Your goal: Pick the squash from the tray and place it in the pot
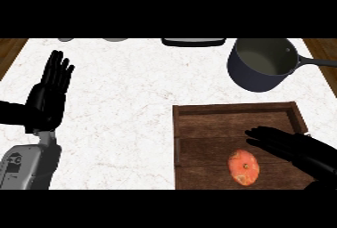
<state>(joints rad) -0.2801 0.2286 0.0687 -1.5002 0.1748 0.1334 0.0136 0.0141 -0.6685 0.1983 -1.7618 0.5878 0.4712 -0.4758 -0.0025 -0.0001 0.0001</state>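
Orange squash (244,167) lies in the wooden tray (197,111), near its front edge. Right hand (289,144) hovers over the tray just right of the squash, fingers spread, holding nothing. Step in hand looks like the reach: bring the palm left and down over the squash, then curl fingers round its sides before lifting toward the dark pot (260,78) (handle cut off at right). Left hand (49,91) is held up at left, fingers straight. 3 items at the counter's far edge are clipped, unidentifiable.
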